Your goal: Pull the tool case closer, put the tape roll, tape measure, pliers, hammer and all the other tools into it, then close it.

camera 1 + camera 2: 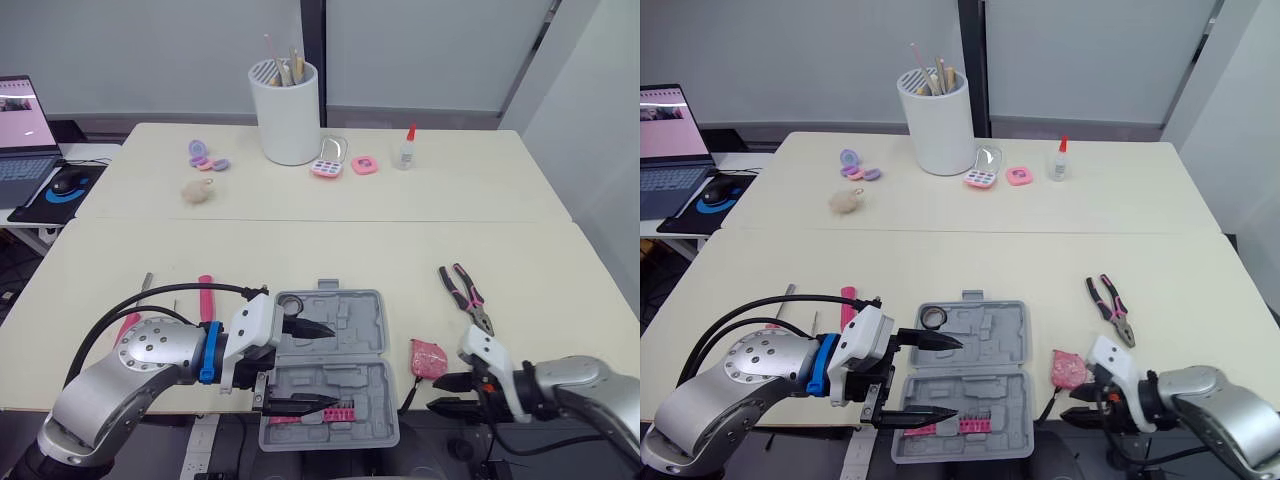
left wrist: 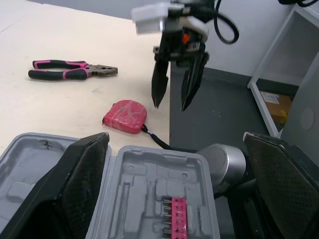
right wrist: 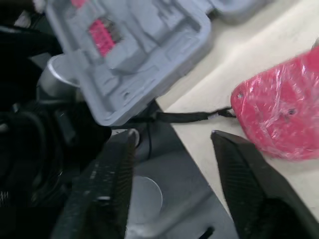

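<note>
Our right gripper [image 1: 447,392] hangs off the near edge of the table [image 1: 300,250], fingers apart and empty, and the red tape measure [image 1: 428,358] lies just beyond its tips, slightly leftward, between it and the open tool case [image 1: 365,330]. We judge this arm nearer for that pick, since our left gripper [image 1: 328,365], also spread and empty, hovers over the case's left side; the pliers [image 1: 466,295] lie farther out, long axis running away from us.
</note>
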### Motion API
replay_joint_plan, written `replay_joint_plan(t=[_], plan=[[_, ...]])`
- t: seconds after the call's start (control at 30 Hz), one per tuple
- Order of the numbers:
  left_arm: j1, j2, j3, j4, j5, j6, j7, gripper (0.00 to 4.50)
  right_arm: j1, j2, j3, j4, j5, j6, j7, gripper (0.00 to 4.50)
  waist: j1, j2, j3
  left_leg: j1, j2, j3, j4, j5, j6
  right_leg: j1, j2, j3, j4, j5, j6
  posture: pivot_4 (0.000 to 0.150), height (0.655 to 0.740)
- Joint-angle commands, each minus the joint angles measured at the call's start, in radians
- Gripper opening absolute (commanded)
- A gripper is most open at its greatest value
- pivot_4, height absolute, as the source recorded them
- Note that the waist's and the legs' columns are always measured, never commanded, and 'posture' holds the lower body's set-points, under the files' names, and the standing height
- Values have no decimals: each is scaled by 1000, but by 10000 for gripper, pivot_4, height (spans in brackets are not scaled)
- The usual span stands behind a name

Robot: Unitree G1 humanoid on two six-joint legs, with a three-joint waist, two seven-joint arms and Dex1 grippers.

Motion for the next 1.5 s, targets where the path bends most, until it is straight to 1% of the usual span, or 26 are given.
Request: replay_joint_plan(t=[0.03, 0.07, 0.1, 0.2, 0.27, 0.37, 0.43, 0.53, 0.7, 0.9, 1.27, 1.37, 1.43, 1.47, 1.5], plan=[[-3, -12, -13, -37, 11, -41, -7, 45000, 25, -8, -50, 68, -105, -341, 82, 38217, 1, 0, 0, 0, 0, 0, 0, 0, 0, 0, 0, 0, 0, 0, 0, 1500, 7400], [-4, -14, -22, -37, 25, -55, -7, 45000, 29, 4, -48, 121, -155, -460, 90, 42130, 1, 0, 0, 0, 0, 0, 0, 0, 0, 1, 1, 0, -1, 0, 0, 1500, 7400], [-2, -17, -30, -35, 39, -69, -7, 45000, 30, 23, -38, 181, -202, -580, 92, 44856, 2, 0, 0, 0, -1, 0, 0, 0, 0, 1, 1, 0, -1, 0, 0, 1500, 7400], [1, -20, -54, -27, 91, -124, -14, 45000, 26, 82, -6, 347, -303, -866, 88, 44856, 1, 0, 0, 0, -1, 0, 1, -1, 0, 3, 0, 0, -3, 0, 1, 1500, 7400], [2, -23, -61, -22, 111, -151, -14, 45000, 19, 114, 21, 445, -345, -978, 91, 44856, 1, 0, 0, 1, -1, 0, 1, -1, 0, 3, 0, 0, -3, 0, 0, 1500, 7400], [-6, -32, -67, -16, 123, -171, -13, 45000, -15, 168, 66, 595, -408, -1070, 59, 44856, 0, 0, 0, 1, 0, 0, 1, -1, 0, 4, 1, 0, -3, 2, -3, 1500, 7400], [-11, -28, -72, -14, 132, -178, -20, 45000, -40, 193, 82, 663, -431, -1113, 50, 44856, -2, 1, 0, 2, 0, 1, 2, -1, 0, 4, 1, 0, -2, 2, -3, 1500, 7400], [-21, -25, -73, -12, 133, -176, -25, 45000, -81, 226, 96, 743, -450, -1151, 30, 44856, -2, 2, 0, 3, 0, 1, 2, -1, 0, 4, 1, 1, -1, 2, -3, 1500, 7400], [-40, -28, -78, -12, 129, -163, -25, 45000, -126, 249, 116, 812, -463, -1191, 33, 44856, -1, 2, 0, 3, 0, 1, 2, -1, 0, 4, 0, 1, -1, 2, -4, 1500, 7400], [-42, -24, -79, -8, 131, -163, -28, 45000, -143, 251, 145, 824, -442, -1176, 93, 44856, -1, 2, 0, 3, 0, 1, 2, -1, 0, 4, 0, 1, -1, 2, -4, 1500, 7400], [-34, -25, -75, -8, 133, -168, -26, 45000, -166, 273, 162, 833, -451, -1158, 81, 44856, 0, 2, 0, 3, 0, 1, 2, -1, 0, 4, 0, 1, 0, 2, -4, 1500, 7400], [-28, -25, -73, -6, 136, -175, -28, 45000, -166, 274, 157, 829, -442, -1157, 81, 39368, -1, 2, 0, 3, 0, 1, 2, -1, 0, 4, 0, 1, 0, 3, -4, 1500, 7400], [-27, -25, -72, -4, 137, -177, -28, 45000, -163, 270, 154, 826, -439, -1158, 85, 32696, -1, 2, 0, 3, 0, 1, 2, -1, 0, 4, 0, 1, 0, 3, -4, 1500, 7400], [-27, -26, -73, -4, 138, -178, -28, 45000, -161, 266, 153, 823, -437, -1160, 89, 31316, -1, 2, 0, 3, 0, 1, 2, -1, 0, 4, 0, 1, 0, 3, -4, 1500, 7400], [-27, -28, -72, -2, 137, -180, -27, 45000, -156, 258, 148, 811, -430, -1158, 94, 31325, -1, 2, 0, 3, 0, 1, 2, -1, 0, 4, 0, 1, 0, 2, -4, 1500, 7400]])
